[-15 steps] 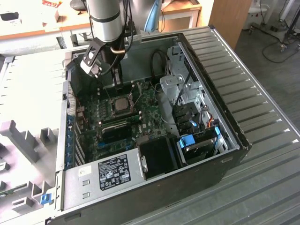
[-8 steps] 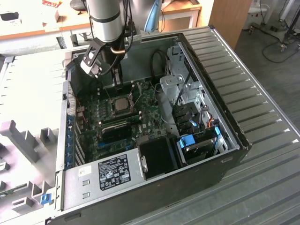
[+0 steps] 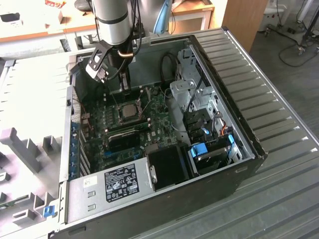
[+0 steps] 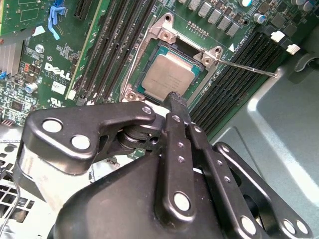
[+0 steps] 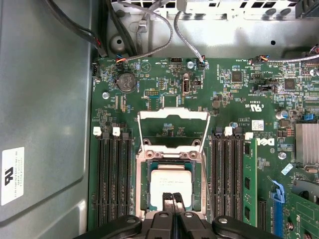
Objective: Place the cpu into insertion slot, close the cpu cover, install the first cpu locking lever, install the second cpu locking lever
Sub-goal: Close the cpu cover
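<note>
The gripper (image 5: 174,198) hovers with its fingers pressed together and empty, just over one edge of the cpu (image 5: 171,180), which is seated flat in the insertion slot (image 5: 145,185). The chip is probably light, stiff and fragile, so it is best held by its edges. Its top is dull silver-tan. The cpu cover (image 5: 173,115) stands flipped open beside the slot.

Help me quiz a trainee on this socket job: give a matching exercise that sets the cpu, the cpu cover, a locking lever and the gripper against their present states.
Things:
1. cpu
2. cpu cover
3. locking lever
4. gripper

States:
A. swung up, open
B. shut
C. lying in the insertion slot
D. free, sticking out over the memory slots

Pairs: 1-C, 2-A, 3-D, 4-B
</note>
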Motion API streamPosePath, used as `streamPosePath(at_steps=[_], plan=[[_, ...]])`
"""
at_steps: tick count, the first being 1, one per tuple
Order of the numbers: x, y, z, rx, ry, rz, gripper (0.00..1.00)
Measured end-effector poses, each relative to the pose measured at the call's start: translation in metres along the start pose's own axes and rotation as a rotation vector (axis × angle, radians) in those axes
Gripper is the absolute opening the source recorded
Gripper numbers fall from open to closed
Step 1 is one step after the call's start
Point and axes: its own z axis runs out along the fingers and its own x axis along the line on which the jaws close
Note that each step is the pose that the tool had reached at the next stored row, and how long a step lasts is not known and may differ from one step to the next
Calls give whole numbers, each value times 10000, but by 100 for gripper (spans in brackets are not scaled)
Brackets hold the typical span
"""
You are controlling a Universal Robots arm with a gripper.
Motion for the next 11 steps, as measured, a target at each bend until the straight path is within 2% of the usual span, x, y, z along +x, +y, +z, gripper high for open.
streamPosePath(at_steps=[6,11], plan=[[1,1,-37,-1,0,0,10],[3,6,-127,-1,0,0,10]])
